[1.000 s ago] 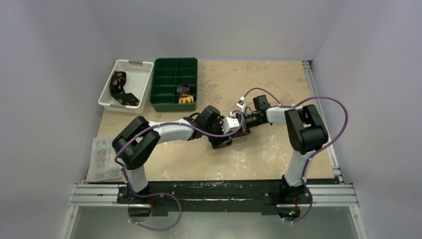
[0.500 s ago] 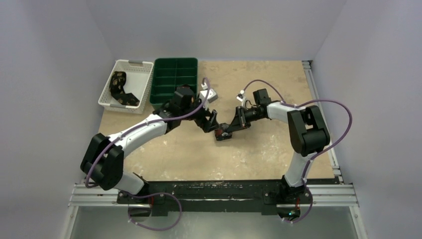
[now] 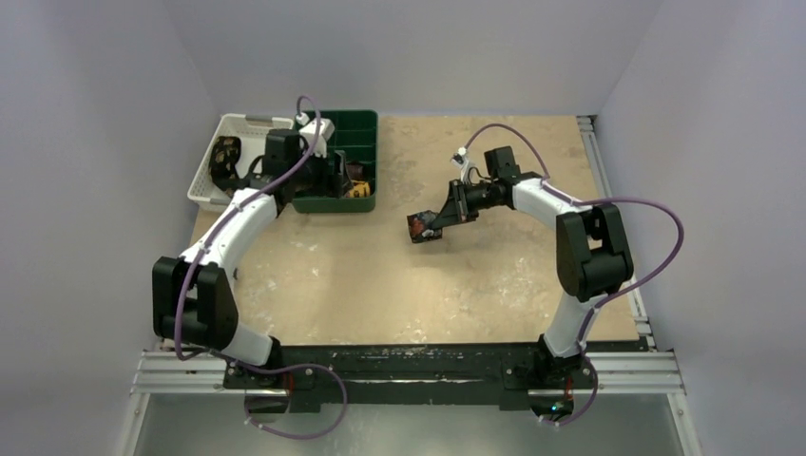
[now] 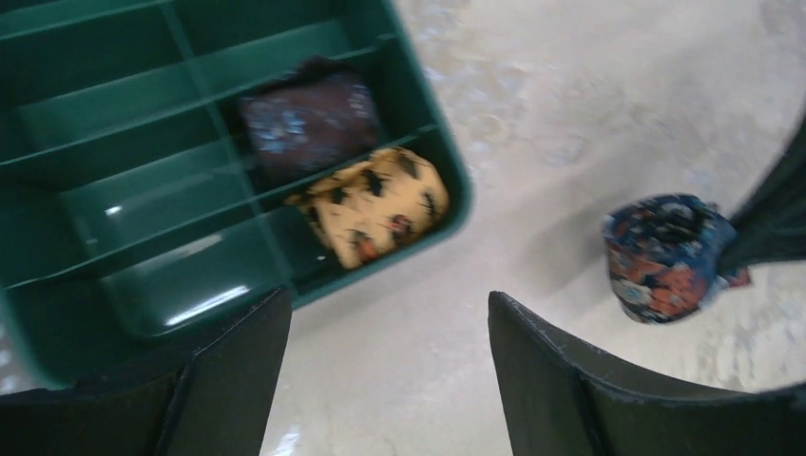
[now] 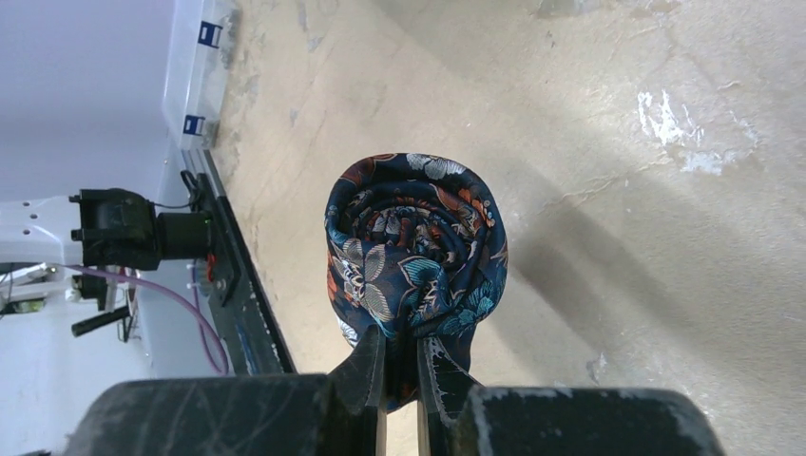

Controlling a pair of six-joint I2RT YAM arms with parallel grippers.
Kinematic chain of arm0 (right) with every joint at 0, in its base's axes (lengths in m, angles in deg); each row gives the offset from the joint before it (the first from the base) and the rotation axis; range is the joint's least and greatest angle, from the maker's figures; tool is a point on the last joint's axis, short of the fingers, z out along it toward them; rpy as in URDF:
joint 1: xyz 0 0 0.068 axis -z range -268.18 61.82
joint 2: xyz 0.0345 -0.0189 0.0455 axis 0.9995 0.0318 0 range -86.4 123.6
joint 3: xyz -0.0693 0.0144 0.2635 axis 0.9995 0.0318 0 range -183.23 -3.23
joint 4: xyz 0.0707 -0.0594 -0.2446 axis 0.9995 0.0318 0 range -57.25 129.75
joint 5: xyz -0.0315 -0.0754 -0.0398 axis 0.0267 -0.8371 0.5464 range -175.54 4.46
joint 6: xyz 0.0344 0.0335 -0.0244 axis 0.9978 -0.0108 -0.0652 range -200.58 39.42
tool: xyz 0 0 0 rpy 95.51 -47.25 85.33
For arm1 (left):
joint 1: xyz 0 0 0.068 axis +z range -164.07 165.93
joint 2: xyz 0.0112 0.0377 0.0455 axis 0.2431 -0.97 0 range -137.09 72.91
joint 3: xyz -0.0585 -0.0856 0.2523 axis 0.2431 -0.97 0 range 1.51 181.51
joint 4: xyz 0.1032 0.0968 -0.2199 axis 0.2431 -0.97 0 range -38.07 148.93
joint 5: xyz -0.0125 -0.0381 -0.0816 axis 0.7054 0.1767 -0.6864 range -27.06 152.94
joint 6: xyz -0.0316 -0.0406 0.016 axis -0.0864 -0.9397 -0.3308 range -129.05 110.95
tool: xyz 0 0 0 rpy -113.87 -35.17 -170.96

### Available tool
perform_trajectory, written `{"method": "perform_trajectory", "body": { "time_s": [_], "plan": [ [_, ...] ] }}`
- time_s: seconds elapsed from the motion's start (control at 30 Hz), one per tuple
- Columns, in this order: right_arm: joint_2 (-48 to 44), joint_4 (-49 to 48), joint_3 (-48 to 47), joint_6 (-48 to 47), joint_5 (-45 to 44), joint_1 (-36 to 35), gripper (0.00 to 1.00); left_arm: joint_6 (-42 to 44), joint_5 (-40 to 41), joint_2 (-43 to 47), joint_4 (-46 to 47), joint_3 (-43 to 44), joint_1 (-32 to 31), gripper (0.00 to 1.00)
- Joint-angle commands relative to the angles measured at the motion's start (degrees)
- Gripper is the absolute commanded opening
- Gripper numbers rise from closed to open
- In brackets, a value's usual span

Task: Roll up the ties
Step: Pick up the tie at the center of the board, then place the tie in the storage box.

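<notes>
The green tray (image 4: 162, 285) holds a yellow tie (image 4: 375, 204) and a dark tie (image 4: 309, 119). The right pincer (image 5: 399, 366) squeezes a blue tie (image 5: 413, 247). The left pincer (image 4: 390, 299) gapes wide.

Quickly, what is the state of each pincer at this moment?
Left pincer: open, holding nothing.
Right pincer: closed on the rolled dark navy floral fabric necktie.

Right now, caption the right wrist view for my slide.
Right gripper pinches a rolled navy floral tie over the tan table.
</notes>
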Motion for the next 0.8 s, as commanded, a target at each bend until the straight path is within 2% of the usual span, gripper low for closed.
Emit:
{"method": "perform_trajectory", "body": {
  "time_s": [0.0, 0.1, 0.23, 0.5, 0.57, 0.6, 0.7, 0.77],
  "plan": [
    [-2.54, 2.33, -4.06, -2.64, -1.36, -0.29, 0.0, -0.87, 8.93, -2.31, -3.41, 4.57, 3.76, 0.74],
    [-3.19, 3.28, -5.72, -3.8, -2.62, -0.24, 0.0, 0.13, 13.91, -5.41, -5.16, 8.09, 6.54, 0.65],
    [-3.86, 4.11, -6.46, -4.34, -2.99, -0.29, 0.0, 3.84, 18.72, -10.9, -7.25, 13.88, 9.5, 0.47],
    [-5.15, 5.83, -7.64, -7.21, -5.32, -0.55, 0.0, 7.09, 22.84, -20.65, -11.42, 23.07, 12.34, 0.43],
    [-5.38, 6.44, -8.91, -8.54, -6.38, -0.92, 0.0, 8.5, 17.59, -19.47, -10.6, 22.28, 13.78, 0.45],
    [-5.57, 6.5, -9.6, -8.91, -6.4, -1.07, 0.0, 9.49, 12.62, -17.5, -8.16, 20.01, 13.83, 0.49],
    [-7.23, 4.1, -10.51, -8.65, -6.25, -1.7, 0.0, 11.34, -10.06, -8.73, 1.92, 11.02, 13.72, 0.64],
    [-8.43, 0.76, -10.74, -6.4, -4.95, -2.22, 0.0, 9.6, -22.28, -5.48, 3.2, 9.56, 13.22, 0.73]
  ]
}}
